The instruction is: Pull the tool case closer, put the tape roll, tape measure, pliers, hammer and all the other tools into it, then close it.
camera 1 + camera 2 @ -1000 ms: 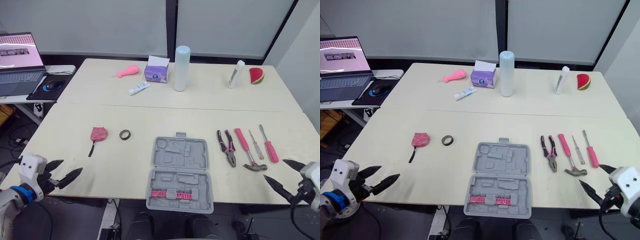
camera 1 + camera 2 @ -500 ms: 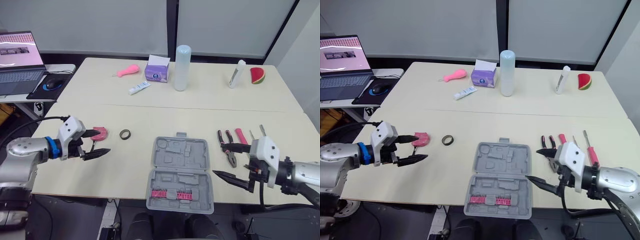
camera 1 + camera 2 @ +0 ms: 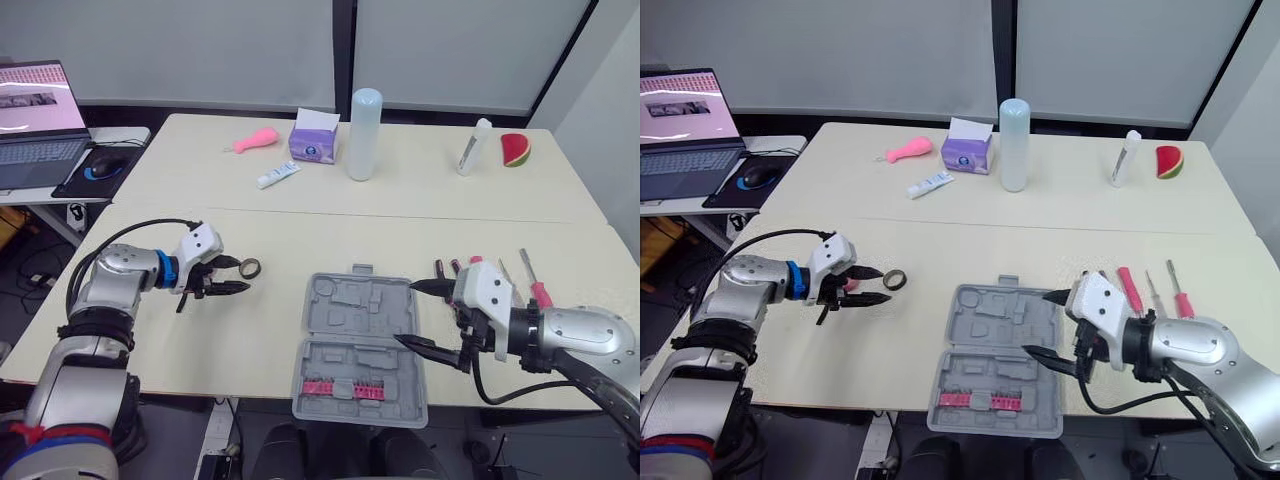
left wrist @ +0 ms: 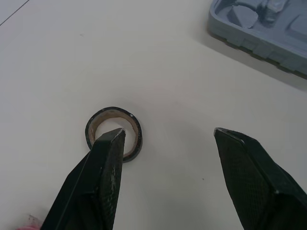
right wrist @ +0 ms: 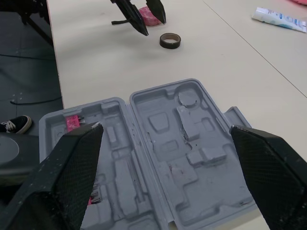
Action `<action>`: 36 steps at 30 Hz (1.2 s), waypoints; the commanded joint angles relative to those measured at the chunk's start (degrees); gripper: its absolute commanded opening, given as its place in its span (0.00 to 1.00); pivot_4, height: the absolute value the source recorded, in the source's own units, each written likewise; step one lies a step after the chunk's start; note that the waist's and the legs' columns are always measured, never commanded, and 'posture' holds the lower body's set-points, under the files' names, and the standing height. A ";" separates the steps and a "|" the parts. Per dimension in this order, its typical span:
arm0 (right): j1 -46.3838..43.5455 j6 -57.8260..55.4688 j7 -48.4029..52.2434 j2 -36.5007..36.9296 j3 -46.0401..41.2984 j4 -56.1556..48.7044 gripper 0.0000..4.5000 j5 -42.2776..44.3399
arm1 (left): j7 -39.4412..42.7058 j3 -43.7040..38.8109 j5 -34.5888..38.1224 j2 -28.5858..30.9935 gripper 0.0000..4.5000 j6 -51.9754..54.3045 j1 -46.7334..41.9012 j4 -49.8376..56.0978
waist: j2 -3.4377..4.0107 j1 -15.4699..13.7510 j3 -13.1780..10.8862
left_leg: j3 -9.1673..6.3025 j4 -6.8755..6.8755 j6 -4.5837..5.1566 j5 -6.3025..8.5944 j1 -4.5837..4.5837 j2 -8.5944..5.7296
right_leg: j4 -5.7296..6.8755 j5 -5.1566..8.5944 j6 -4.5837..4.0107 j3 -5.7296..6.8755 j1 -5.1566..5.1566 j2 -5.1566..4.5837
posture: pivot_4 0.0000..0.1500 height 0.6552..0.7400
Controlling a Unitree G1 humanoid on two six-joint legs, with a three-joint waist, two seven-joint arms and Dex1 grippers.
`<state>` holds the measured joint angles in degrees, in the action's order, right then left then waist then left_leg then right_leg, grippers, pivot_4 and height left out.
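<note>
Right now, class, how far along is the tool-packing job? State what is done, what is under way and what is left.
Done: nothing packed; the open tool case holds just its pink bit set. Under way: the half-open left gripper hovers by the tape roll, the open right gripper at the case's right edge. Left: tape roll, tape measure, pliers, hammer, screwdrivers go in, then closing the case.

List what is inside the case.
The case lies open, its moulded recesses bare except for a pink strip in the near half. The right gripper overhangs its right edge and covers a little there.
</note>
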<state>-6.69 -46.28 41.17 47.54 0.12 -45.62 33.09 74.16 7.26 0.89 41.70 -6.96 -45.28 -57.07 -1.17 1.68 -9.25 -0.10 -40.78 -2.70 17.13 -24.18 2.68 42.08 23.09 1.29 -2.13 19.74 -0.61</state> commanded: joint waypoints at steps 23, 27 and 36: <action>-3.49 -3.83 -3.15 -0.63 0.50 -4.33 1.00 5.02 | -8.43 1.79 -10.06 -6.83 0.49 -1.87 -6.71 -11.12 | -0.02 0.06 0.01 | 0.00 -0.09 -0.13 -0.09 -0.36 -0.02 | 0.11 0.00 0.00 0.04 0.40 -0.09 | 1.00 0.44; -3.40 -4.18 -3.36 -0.63 0.40 -4.74 1.00 5.28 | -9.41 2.17 -11.24 -6.61 0.23 -2.31 -6.45 -11.68 | -0.02 0.04 0.01 | 0.00 -0.09 -0.13 -0.09 -0.37 -0.02 | 0.11 0.00 0.00 0.04 0.39 -0.09 | 1.00 0.44; -3.12 -4.87 -4.39 -0.43 0.27 -5.87 1.00 5.92 | -6.10 0.83 -10.00 -5.61 0.00 -2.43 -6.63 -10.73 | -0.02 0.05 0.02 | -0.01 -0.09 -0.15 -0.10 -0.36 -0.02 | 0.13 0.00 0.00 0.05 0.39 -0.10 | 1.00 0.44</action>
<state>-9.77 -51.28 37.13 46.63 1.39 -49.16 38.19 66.04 8.89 -9.87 34.76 -9.43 -50.98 -68.30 -1.20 1.73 -9.23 -0.10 -40.87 -2.84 17.03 -24.54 2.66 42.20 23.09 1.29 -2.08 20.14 -0.70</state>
